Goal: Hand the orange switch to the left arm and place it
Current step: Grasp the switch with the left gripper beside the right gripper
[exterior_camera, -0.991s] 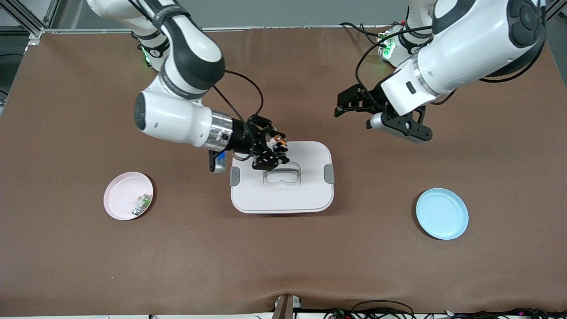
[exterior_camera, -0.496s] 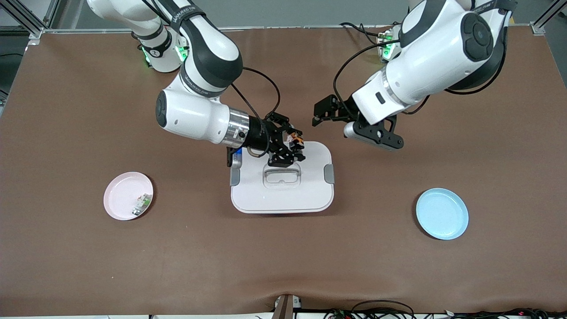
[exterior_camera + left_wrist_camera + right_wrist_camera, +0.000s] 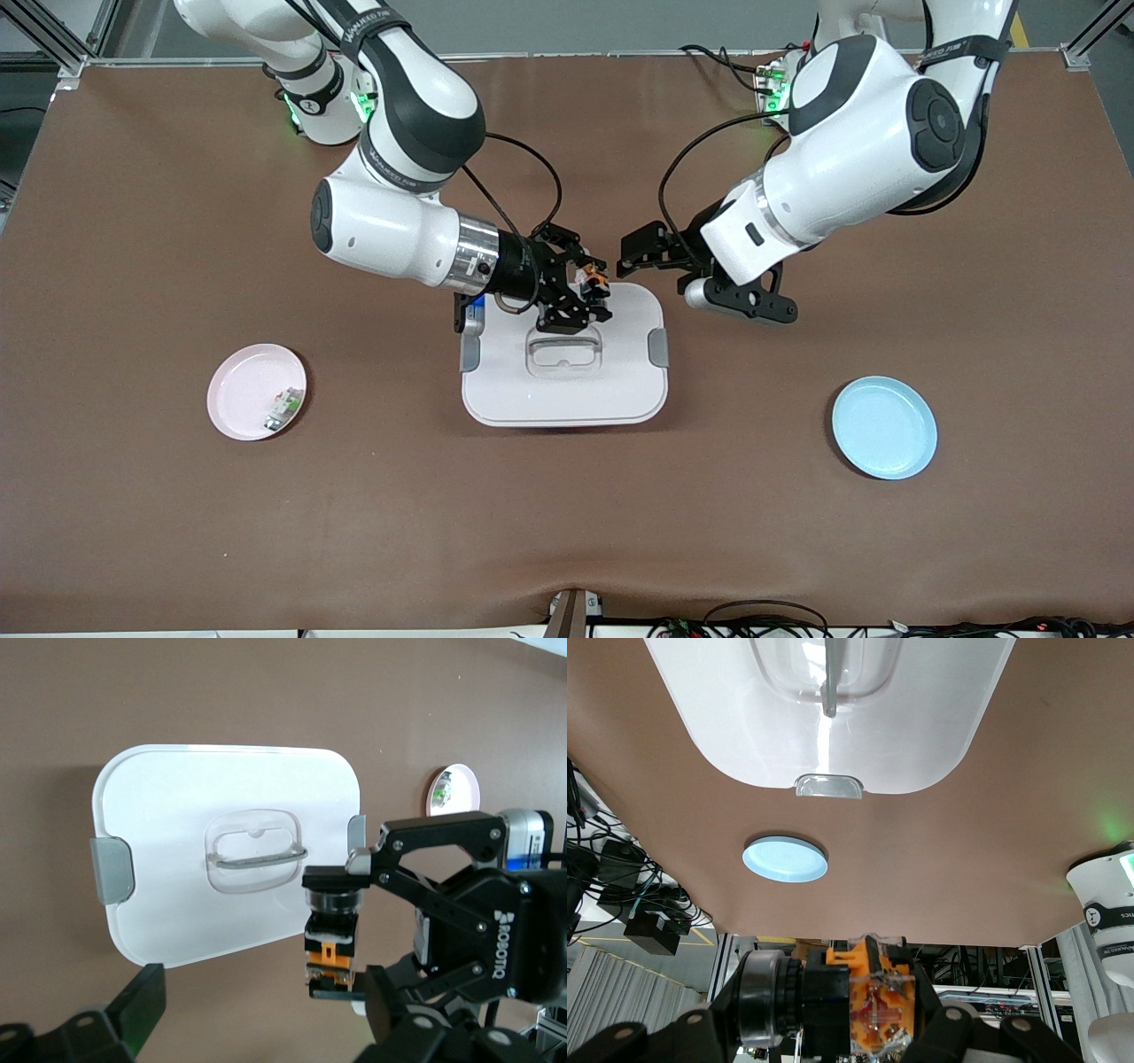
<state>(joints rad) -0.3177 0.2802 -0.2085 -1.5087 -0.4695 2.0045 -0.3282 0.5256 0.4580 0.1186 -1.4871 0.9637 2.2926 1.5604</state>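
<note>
progress: roughly halfway by the look of it, switch (image 3: 592, 282) already off the table and up in the air, handover not done yet
right gripper (image 3: 585, 297): clenched on the switch, hanging over the box (image 3: 611, 390) edge nearest the arm bases
switch: pinched between the right fingers, black round end and orange body both showing; in the left wrist view it sits right of centre and low, at the edge of the box lid
left gripper (image 3: 631, 252): fingers spread wide, holding nothing, over bare table just past the box's rim, toward the bases
switch vs left gripper: from the left gripper, switch is at about 8 o'clock in the front view, close but not touching, small gap between
still to do: probably left fingers around the free end, right lets go, then carry over to the blue plate (image 3: 884, 428) at about 4 o'clock from the box, just a guess
pink plate (image 3: 248, 390): at about 9 o'clock from the box, green-and-white part (image 3: 283, 408) in it
watch out: box right underneath, so keep height during the pass
</note>
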